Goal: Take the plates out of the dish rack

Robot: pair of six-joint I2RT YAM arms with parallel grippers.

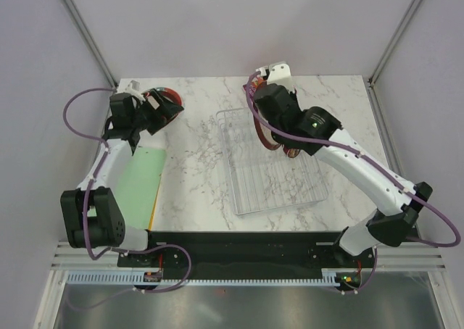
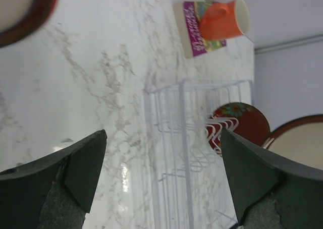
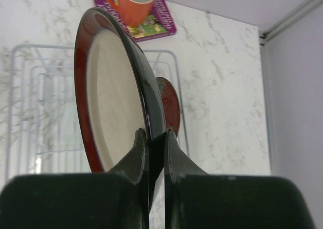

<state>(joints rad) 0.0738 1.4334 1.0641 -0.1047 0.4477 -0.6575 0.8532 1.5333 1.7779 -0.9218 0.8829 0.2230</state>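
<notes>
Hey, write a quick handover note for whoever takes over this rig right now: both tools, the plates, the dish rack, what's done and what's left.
Left tool: open, empty, beside the unloaded plate, which lies outside the rack on the table's left.
Right tool: shut on the rim of the large plate, held upright over the dish rack.
Done: one plate out.
Left: set down the large plate, then fetch the small red plate standing in the rack.
</notes>
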